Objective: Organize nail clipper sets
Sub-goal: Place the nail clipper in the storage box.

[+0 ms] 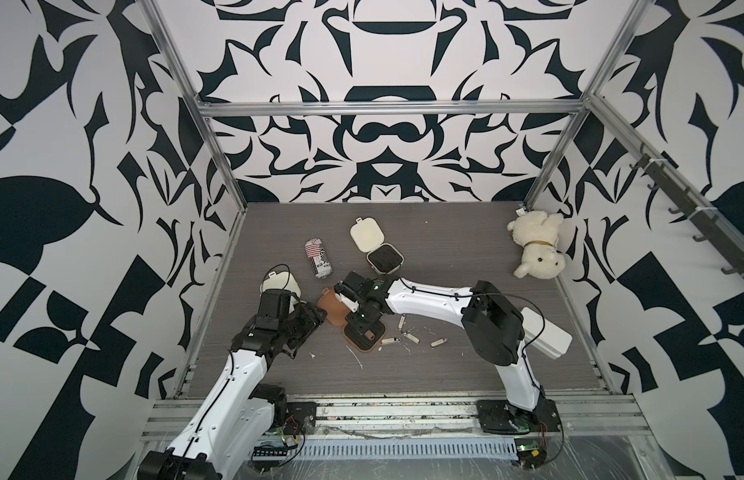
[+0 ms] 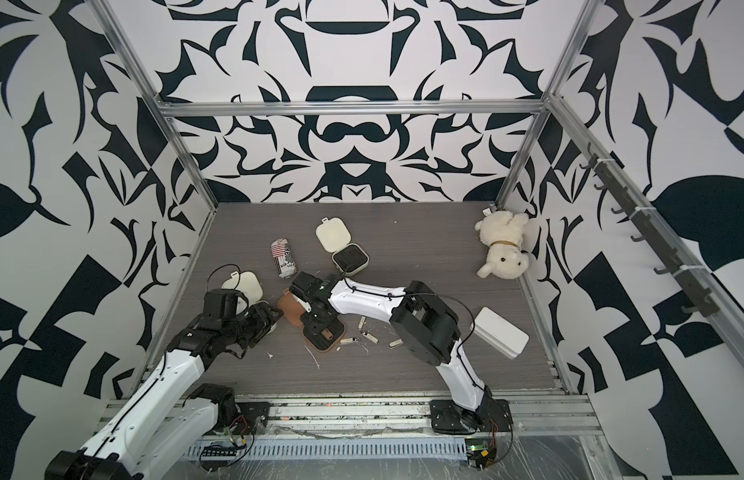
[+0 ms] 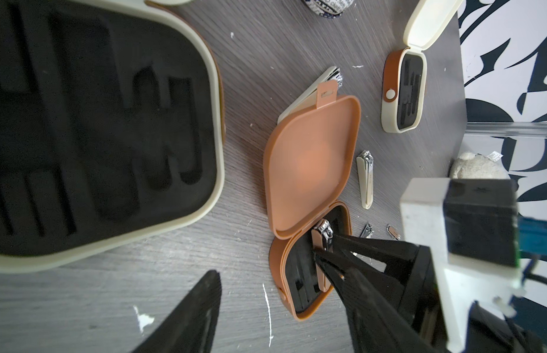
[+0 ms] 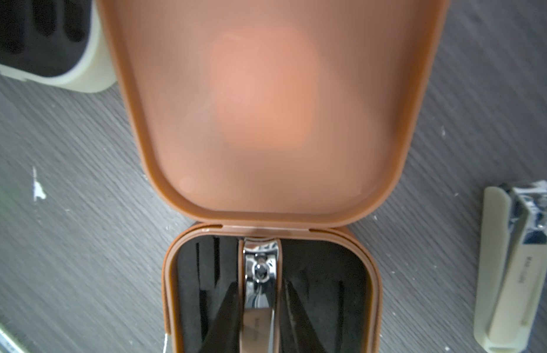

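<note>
Inspecting the open brown case (image 4: 370,275) on the table (image 1: 445,365), we find the right end effector (image 4: 260,287) grasping the brown clipper (image 4: 260,266) inside it, long axis toward the hinge (image 4: 266,227); left end effector (image 1: 314,318) released, nearby.

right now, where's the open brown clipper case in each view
in both top views: brown clipper case near the middle of the table, partly under the right arm
left wrist: the case mid-frame, lid open
right wrist: the case fills most of the frame
shared landmark: open cream case beside it, by the left arm
</note>
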Motion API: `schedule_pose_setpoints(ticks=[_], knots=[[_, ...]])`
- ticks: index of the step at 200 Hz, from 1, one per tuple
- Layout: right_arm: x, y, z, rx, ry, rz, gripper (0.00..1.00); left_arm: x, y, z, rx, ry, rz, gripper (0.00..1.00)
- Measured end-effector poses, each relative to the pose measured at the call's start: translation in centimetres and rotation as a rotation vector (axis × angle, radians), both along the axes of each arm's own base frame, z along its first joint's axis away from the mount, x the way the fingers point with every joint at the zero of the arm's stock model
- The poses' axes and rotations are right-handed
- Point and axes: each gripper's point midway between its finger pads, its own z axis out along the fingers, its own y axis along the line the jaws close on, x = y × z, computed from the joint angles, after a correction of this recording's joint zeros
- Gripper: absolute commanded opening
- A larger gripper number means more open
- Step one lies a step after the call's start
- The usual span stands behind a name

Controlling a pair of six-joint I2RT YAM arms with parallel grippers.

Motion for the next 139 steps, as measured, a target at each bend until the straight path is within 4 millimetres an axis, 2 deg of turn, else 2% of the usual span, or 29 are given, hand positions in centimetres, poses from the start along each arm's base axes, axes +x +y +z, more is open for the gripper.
schedule_pose_setpoints(ticks=[139], knots=[[-0.24, -0.16, -0.50, -0.005, 0.003, 0.002, 0.09, 0.02, 0.00, 0.11, -0.001, -0.005, 0.000, 0.68]])
